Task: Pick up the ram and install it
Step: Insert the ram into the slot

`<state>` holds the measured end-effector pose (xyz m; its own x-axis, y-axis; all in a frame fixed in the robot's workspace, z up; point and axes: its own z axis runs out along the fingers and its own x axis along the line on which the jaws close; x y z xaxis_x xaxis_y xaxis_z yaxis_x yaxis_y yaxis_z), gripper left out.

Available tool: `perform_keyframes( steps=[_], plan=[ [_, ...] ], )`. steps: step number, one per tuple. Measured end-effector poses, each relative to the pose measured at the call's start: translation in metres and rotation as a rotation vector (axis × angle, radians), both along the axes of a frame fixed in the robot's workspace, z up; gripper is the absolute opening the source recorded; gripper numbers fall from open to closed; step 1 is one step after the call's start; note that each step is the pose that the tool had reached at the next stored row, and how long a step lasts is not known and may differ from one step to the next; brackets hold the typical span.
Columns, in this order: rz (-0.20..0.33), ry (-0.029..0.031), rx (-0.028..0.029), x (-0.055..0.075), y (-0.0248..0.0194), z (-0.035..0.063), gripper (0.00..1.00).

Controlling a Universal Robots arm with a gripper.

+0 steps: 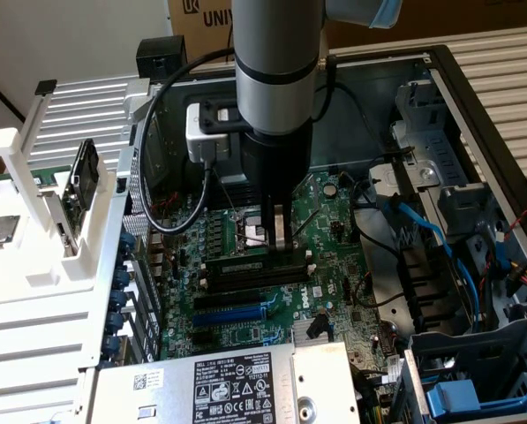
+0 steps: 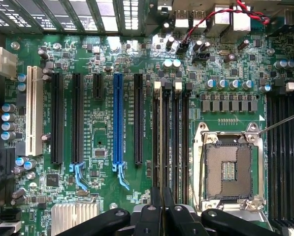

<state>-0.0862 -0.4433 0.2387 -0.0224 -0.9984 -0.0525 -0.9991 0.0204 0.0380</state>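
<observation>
My gripper (image 1: 278, 240) reaches straight down onto the motherboard, its two fingers close together over the bank of black memory slots (image 1: 285, 276) beside the CPU socket (image 1: 248, 232). In the wrist view the gripper (image 2: 162, 202) pinches a thin dark strip, the ram (image 2: 164, 132), seen edge-on. It runs away from the fingertips in line with the second memory slot, between the white end clips (image 2: 157, 86). From the exterior view the ram (image 1: 241, 264) looks like a long dark bar lying along the slots. I cannot tell how deep it sits in the slot.
The open CPU socket (image 2: 230, 167) lies right beside the slots, and a blue expansion slot (image 2: 118, 123) is on the other side. The power supply (image 1: 219, 384) is near the front, and blue cables (image 1: 422, 225) and a drive cage (image 1: 475, 371) fill the exterior view's right. A white parts stand (image 1: 42, 238) is on its left.
</observation>
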Motion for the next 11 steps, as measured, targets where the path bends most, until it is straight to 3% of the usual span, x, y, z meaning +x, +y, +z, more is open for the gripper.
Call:
perform_keyframes(
  steps=[11],
  plan=[
    [0.000, 0.0000, 0.0000, 0.0001, -0.0001, -0.0029, 0.12]
  ],
)
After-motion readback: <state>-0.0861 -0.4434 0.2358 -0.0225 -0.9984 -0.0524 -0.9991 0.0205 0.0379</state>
